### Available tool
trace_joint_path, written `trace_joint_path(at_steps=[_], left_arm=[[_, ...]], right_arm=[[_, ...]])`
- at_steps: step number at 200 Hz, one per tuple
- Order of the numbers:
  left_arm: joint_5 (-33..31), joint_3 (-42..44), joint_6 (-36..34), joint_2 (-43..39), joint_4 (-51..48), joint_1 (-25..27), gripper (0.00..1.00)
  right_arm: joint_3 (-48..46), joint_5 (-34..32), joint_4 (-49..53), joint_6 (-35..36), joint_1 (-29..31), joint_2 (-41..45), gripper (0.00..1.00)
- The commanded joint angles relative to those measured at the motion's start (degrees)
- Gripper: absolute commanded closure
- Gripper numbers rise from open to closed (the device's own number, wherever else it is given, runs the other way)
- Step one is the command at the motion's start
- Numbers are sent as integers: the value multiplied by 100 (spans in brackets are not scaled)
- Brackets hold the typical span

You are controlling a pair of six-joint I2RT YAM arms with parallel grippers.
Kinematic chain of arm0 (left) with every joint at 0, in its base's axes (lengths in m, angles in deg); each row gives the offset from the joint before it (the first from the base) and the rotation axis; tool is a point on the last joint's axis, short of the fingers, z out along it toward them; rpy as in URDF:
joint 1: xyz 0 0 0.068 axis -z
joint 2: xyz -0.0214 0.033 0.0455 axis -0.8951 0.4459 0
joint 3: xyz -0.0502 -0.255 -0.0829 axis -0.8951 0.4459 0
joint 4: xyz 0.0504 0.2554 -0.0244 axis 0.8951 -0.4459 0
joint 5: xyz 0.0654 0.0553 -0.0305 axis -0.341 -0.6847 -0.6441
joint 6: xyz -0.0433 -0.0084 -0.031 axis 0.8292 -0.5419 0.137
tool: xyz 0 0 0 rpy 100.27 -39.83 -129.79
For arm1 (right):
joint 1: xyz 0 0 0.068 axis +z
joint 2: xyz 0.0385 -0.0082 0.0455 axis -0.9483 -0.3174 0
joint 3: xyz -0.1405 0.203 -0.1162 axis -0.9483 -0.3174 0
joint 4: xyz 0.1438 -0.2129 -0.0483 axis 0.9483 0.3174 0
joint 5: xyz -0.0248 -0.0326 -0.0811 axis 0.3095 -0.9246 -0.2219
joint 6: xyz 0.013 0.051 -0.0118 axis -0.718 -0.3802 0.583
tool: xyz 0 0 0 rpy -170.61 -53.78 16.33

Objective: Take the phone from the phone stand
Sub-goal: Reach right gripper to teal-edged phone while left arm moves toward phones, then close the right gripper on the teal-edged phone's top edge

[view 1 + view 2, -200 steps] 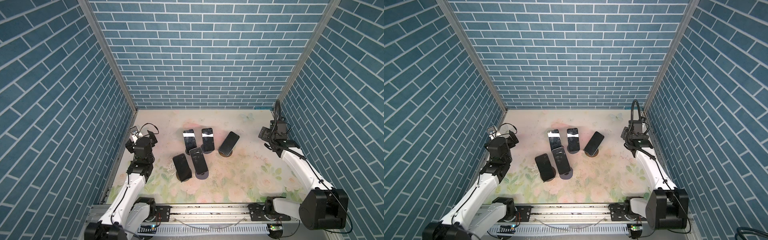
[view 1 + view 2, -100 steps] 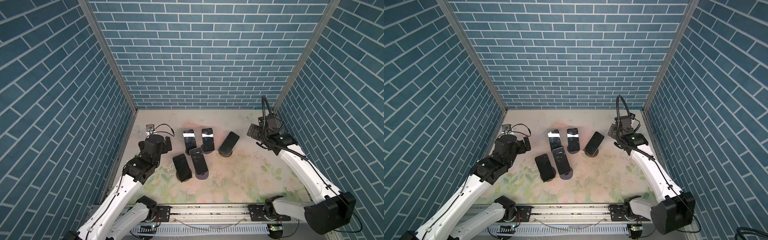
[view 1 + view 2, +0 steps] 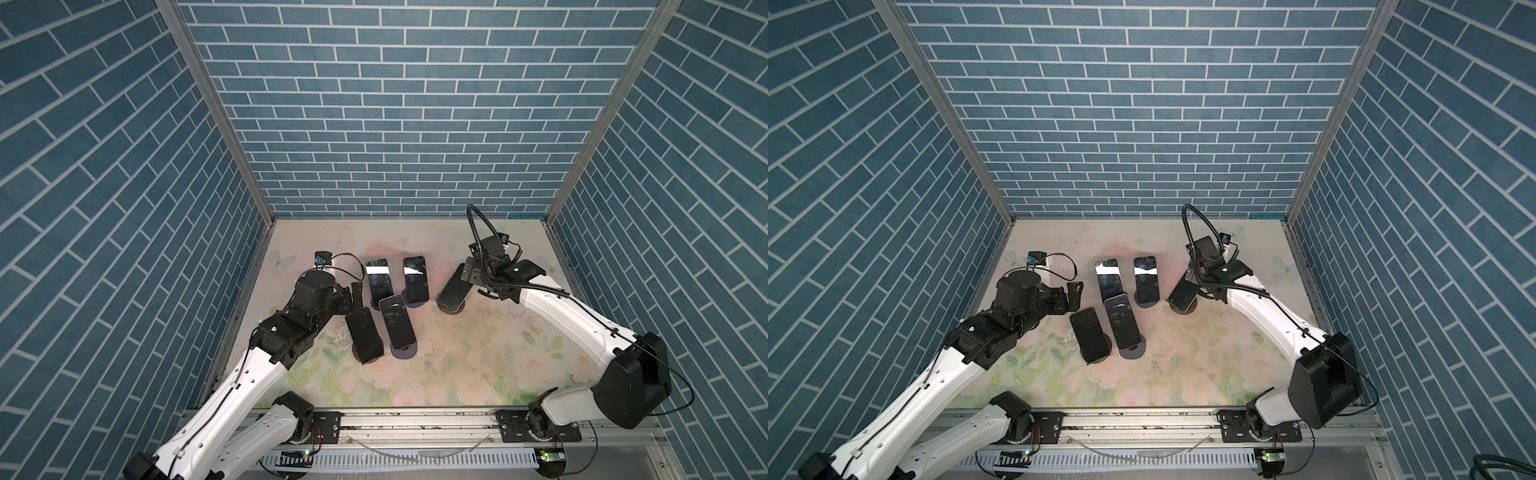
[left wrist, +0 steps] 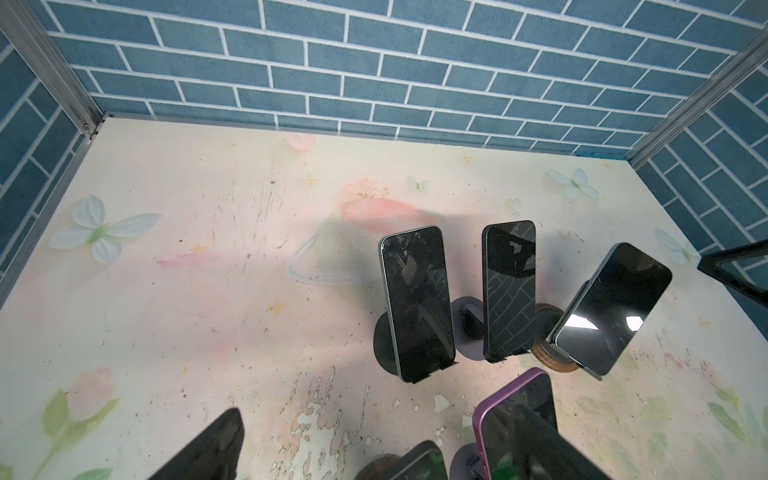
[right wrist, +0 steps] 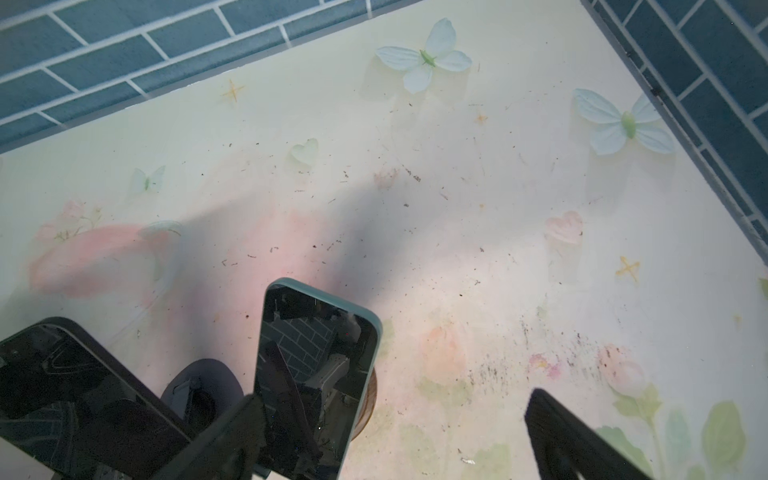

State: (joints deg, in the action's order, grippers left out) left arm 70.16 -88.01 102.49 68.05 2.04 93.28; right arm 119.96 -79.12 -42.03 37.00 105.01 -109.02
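In both top views, five phones are sitting on stands in the middle of the floral table (image 3: 478,357) (image 3: 1204,365). The left end effector (image 3: 353,298) (image 3: 1073,297) is hovering just beside the top edge of the front-left phone (image 3: 365,334) (image 3: 1089,336), with its fingers spread apart and holding nothing. The purple phone (image 3: 398,322) (image 3: 1122,322) is leaning right next to that one. The right end effector (image 3: 473,276) (image 3: 1192,278) is hanging just behind the tilted phone (image 3: 453,291) (image 3: 1183,293), which is resting on a round wooden stand (image 3: 451,309) (image 3: 1181,309) at the right of the group. From here I cannot tell whether the two are touching.

In the left wrist view, the tilted phone (image 4: 611,307) is leaning on the wooden stand (image 4: 548,353) beside two upright phones. The purple phone (image 4: 515,424) is showing close to the camera, and one dark finger (image 4: 208,444) is sticking out over the bare table (image 4: 187,291).

In the right wrist view, the right end effector (image 5: 392,399) is standing released, with its fingers (image 5: 582,440) wide apart. The tilted phone (image 5: 316,382), teal at its edge, is sitting on the wooden stand (image 5: 369,399) right against one finger rather than centred between them. Whether that finger is pressing on it cannot be told.
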Motion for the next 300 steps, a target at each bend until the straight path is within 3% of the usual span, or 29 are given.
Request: trace_joint_path(at_steps=[1, 69, 211, 260, 300], left_arm=[[13, 70, 0, 10, 119, 31, 0], [-103, 102, -63, 105, 118, 38, 0], [-237, 224, -304, 223, 298, 37, 0], [-479, 291, -286, 60, 345, 31, 0], [-575, 368, -307, -123, 415, 33, 0]], right_arm=[[417, -245, 127, -523, 122, -234, 1], [547, -360, 81, -1042, 245, -749, 1], [870, 104, -408, -1120, 251, -1668, 2], [1009, 114, -342, -1190, 245, -1951, 10], [1002, 123, -355, -1216, 253, -2031, 23]])
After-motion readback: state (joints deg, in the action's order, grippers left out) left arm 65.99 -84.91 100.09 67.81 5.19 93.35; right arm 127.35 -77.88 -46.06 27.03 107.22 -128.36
